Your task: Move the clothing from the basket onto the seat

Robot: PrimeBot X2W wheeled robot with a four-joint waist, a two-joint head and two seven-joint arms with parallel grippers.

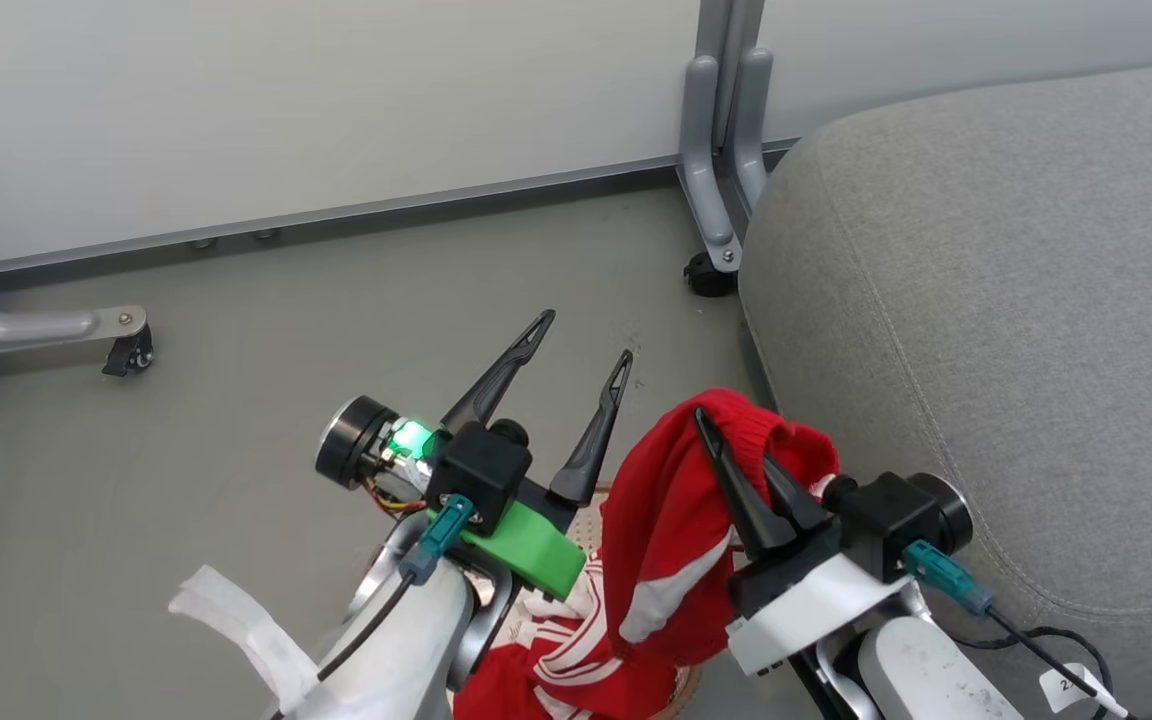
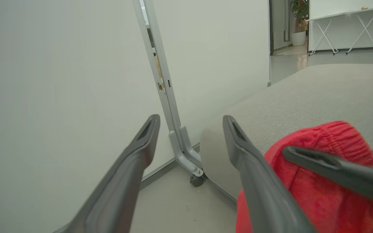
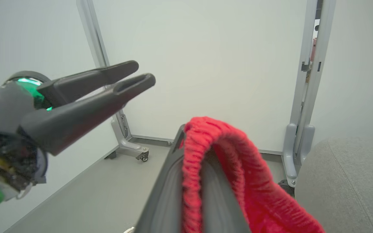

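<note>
Clothing (image 1: 671, 520) pinched at ribbed hem by right hand (image 1: 736, 442), hanging high, likely to clear seat (image 1: 986, 300) edge; left hand (image 1: 585, 337) spread, idle.

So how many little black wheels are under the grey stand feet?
2. One wheel is at the far left of the head view, under a grey foot; the other wheel is beside the seat corner. More may be hidden behind the seat.

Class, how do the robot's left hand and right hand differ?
The left hand stands open and empty; the right hand is shut on the red clothing. The left hand has a green mount, the right hand a white mount. Both have two long dark fingers.
</note>
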